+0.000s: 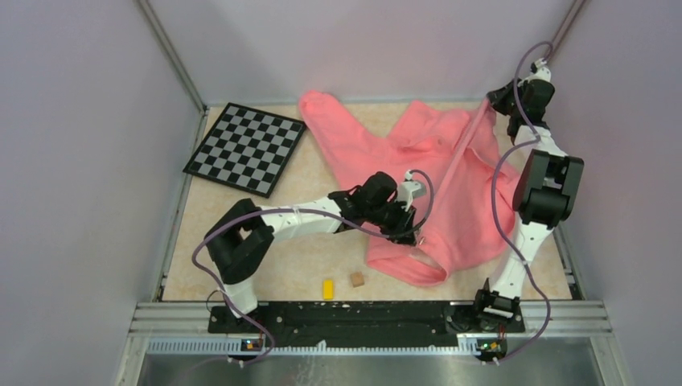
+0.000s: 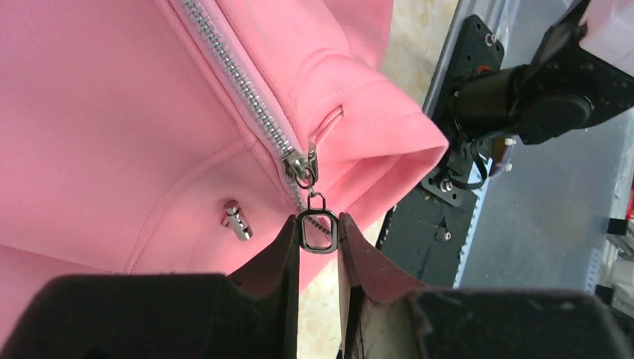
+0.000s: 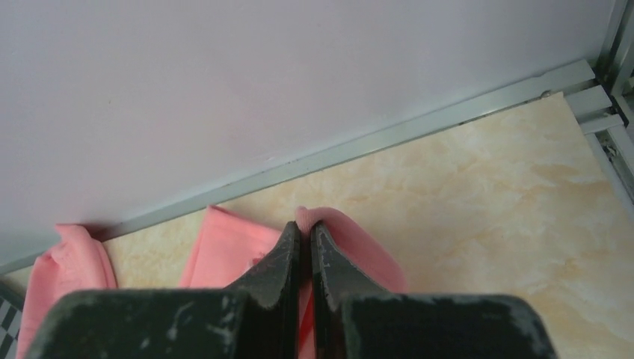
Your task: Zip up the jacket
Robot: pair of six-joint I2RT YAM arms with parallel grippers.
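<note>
At the bottom of the top view, a yellow block (image 1: 327, 289) and a brown block (image 1: 356, 279) lie on the counter (image 1: 306, 257) just short of the hem, clear of the work. Just above them the left hand (image 2: 318, 224) is closed on the ring of the zipper pull (image 2: 317, 230) at the jacket's lower edge. This looks like the grip needed to draw the slider along the zipper (image 2: 239, 82). How firmly the pads bite the ring is hard to judge. A small metal stud (image 2: 235, 219) sits just left of it.

The jacket (image 1: 450, 185) spreads from centre to upper right. At the far right corner the right hand (image 3: 305, 228) pinches its top edge, likely to hold the front taut. A checkerboard (image 1: 246, 147) lies at upper left, well apart. Loose folds along the zipper line look the likeliest snag.
</note>
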